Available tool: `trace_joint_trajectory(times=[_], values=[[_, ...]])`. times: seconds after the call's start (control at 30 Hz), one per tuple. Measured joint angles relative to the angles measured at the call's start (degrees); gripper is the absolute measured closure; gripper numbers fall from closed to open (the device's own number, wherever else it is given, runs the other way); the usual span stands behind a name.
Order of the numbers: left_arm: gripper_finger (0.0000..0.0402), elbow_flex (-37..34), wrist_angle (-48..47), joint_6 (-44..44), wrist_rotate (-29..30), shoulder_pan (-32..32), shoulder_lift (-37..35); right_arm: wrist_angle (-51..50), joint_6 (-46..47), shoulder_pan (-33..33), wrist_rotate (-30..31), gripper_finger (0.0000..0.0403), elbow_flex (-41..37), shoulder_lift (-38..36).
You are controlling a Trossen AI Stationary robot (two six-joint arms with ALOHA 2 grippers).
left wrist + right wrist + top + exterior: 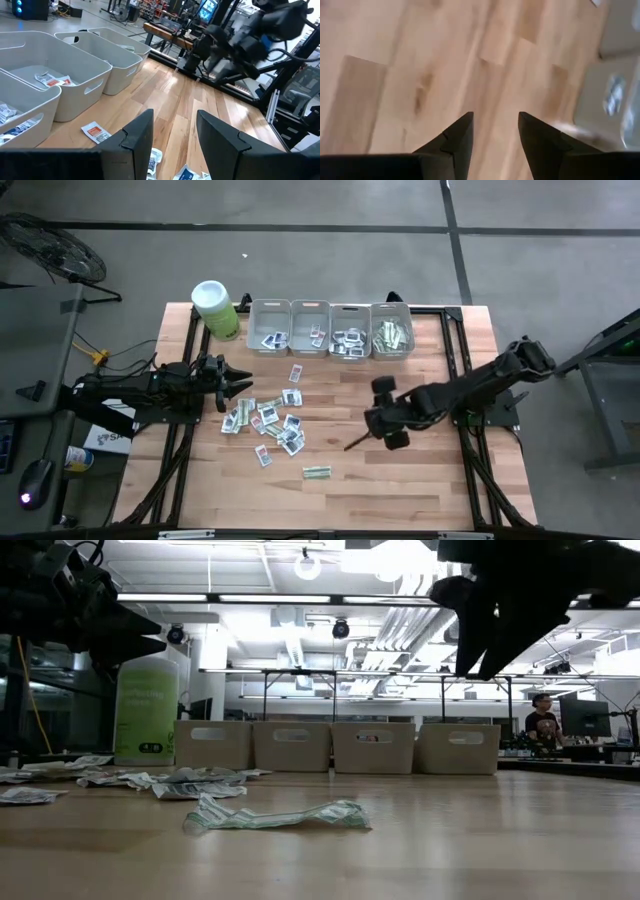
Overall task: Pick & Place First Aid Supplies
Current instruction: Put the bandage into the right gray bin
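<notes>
Along the far edge of the surface point(420, 480), four grey bins point(330, 330) were already partly filled with packets. A heap of first aid supplies point(268, 420) was left unsorted near the left edge, one strip point(317, 472) nearer the front. Both the left tool point(240, 385) and right tool point(385, 430) were kept apart and empty.

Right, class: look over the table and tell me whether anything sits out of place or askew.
One green-and-white strip lies alone near the front edge of the table, apart from the scattered pile of packets; in the low view it looks crumpled. The pile itself is jumbled, unsorted, unlike the packets already in the grey bins.
</notes>
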State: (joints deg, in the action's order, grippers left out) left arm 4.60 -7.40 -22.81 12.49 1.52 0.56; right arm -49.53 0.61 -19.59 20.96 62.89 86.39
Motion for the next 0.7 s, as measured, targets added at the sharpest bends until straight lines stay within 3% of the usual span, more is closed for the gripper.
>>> trace_joint_trajectory(times=[0.7], values=[[0.0252,0.0,0.0,0.0,0.0,0.0,0.0,28.6,-34.5,-3.0,-7.9,0.0253,0.0,13.8]])
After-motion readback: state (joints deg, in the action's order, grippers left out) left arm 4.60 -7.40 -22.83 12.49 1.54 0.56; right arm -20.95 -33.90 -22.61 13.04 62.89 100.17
